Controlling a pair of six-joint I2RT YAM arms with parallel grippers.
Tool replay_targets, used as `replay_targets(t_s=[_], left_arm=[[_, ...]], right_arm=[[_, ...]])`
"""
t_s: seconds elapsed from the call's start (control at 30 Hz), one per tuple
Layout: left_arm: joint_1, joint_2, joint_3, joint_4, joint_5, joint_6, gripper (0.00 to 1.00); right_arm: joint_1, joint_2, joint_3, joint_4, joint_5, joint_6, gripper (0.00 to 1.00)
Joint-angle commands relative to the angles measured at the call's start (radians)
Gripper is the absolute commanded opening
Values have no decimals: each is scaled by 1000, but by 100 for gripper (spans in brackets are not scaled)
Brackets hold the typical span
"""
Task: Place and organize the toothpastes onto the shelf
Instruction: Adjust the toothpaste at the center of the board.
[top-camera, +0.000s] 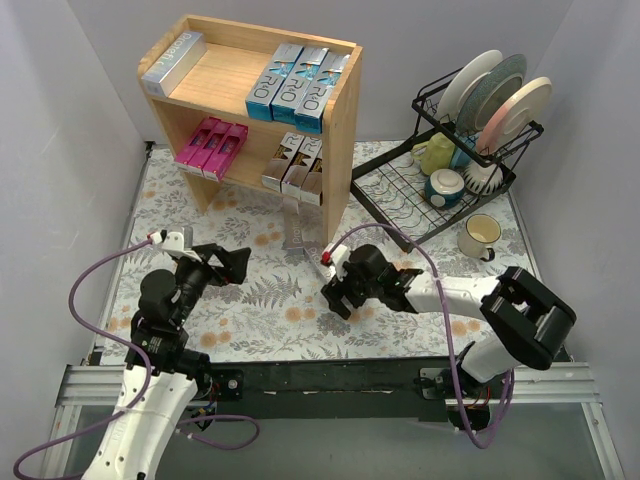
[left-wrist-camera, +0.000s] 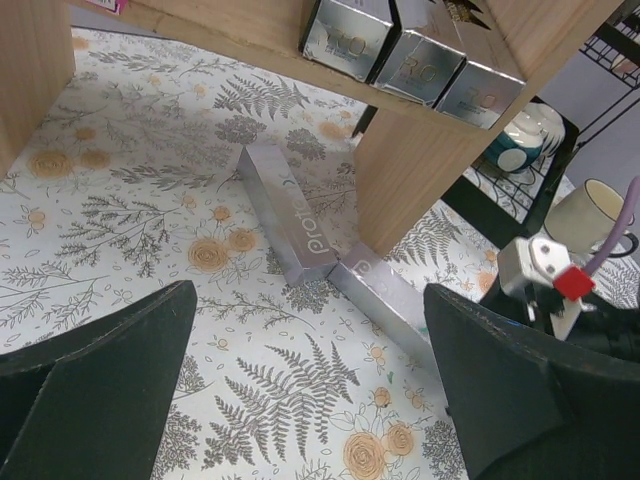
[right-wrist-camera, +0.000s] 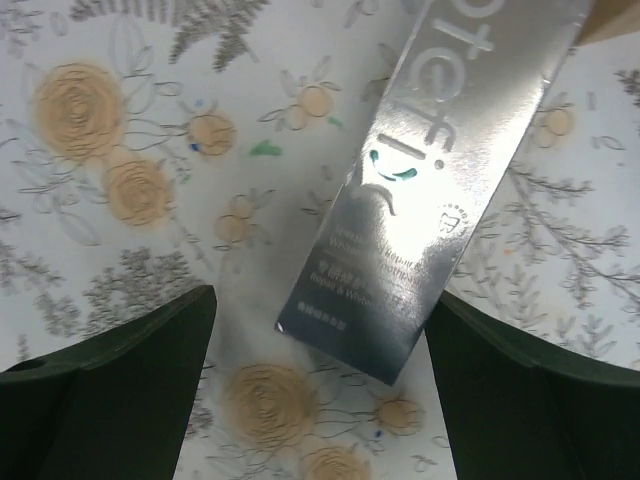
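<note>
- Left gripper (top-camera: 230, 262): jaws spread wide, nothing held. It hovers over the floral tablecloth (top-camera: 260, 325), at 9 o'clock of the right gripper.
- Right gripper (top-camera: 336, 295): jaws also wide apart, clamped on nothing. The near end of silver toothpaste box A (right-wrist-camera: 450, 170) lies flat on the cloth in the gap between the fingers. No contact with either finger is visible.
- Box A runs away from the right gripper toward 1 o'clock in the right wrist view.
- Silver toothpaste box B (left-wrist-camera: 288, 212) lies flat on the cloth beyond box A, at 9 o'clock of the shelf's right foot. Its near end comes right up to box A's far end; cannot tell if they touch.
- Wooden shelf (top-camera: 342, 130), at 12 o'clock:
  - lower tier: pink boxes (top-camera: 212, 145) on the left, silver boxes (top-camera: 295, 165) on the right
  - top tier: one silver box (top-camera: 172, 62) on the left, blue boxes (top-camera: 298, 85) on the right
- Dish rack (top-camera: 400, 190) stands at 3 o'clock of the shelf, with a mug (top-camera: 480, 235) just beside it.
</note>
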Motion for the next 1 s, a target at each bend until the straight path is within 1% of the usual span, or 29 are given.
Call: replay_targets(t_s=[0.0, 0.03, 0.13, 0.2, 0.3, 0.4, 0.43, 0.5, 0.53, 0.6, 0.63, 0.67, 0.7, 0.73, 0.77, 0.8, 0.83, 0.87, 0.9, 0.93, 0.97], left_arm=[[-7, -16, -12, 13, -18, 14, 98], [-10, -16, -13, 13, -16, 10, 98], [-21, -10, -22, 25, -12, -4, 98], [-29, -2, -28, 32, -6, -18, 98], [-38, 18, -30, 33, 1, -55, 98], [-39, 64, -28, 39, 57, -104, 98], [-42, 109, -25, 39, 77, -116, 98], [-50, 166, -19, 41, 132, -141, 98], [-64, 218, -16, 41, 139, -170, 98], [-93, 263, -13, 42, 123, -197, 98], [-148, 294, -10, 42, 108, -222, 98], [-186, 344, -4, 41, 79, -233, 98], [-232, 373, 2, 38, 3, -243, 98], [-339, 395, 7, 38, -57, -254, 98], [-395, 429, 19, 33, -117, -283, 98], [-505, 440, 19, 36, -186, -305, 98], [-556, 450, 21, 42, -320, -320, 98], [-603, 461, 19, 53, -375, -348, 98], [-686, 488, 18, 56, -441, -359, 98], [-725, 515, 18, 64, -541, -366, 98], [-761, 538, 22, 65, -600, -375, 98]], right_arm=[[106, -69, 4, -40, 23, 111, 91], [145, -69, 10, -32, 8, 126, 91], [210, -24, 66, -38, -12, 157, 91], [224, 5, 94, -9, -28, 185, 91], [227, -16, 99, 26, -26, 220, 92], [227, -98, 91, 8, 59, 228, 92], [225, -124, 79, 0, 143, 231, 92], [224, -203, 68, -29, 225, 237, 93], [219, -228, 57, -40, 300, 241, 94], [207, -292, 40, -59, 361, 248, 95], [192, -309, 24, -81, 410, 263, 95], [186, -340, 14, -87, 431, 272, 95], [178, -354, 5, -92, 452, 280, 95], [166, -368, -7, -96, 492, 292, 95], [159, -394, -28, -99, 513, 318, 96], [153, -407, -41, -104, 536, 338, 96], [138, -421, -48, -110, 575, 355, 96], [132, -449, -73, -116, 592, 369, 96], [124, -464, -84, -118, 619, 398, 96], [107, -492, -93, -119, 632, 407, 96], [101, -507, -107, -122, 639, 421, 96]])
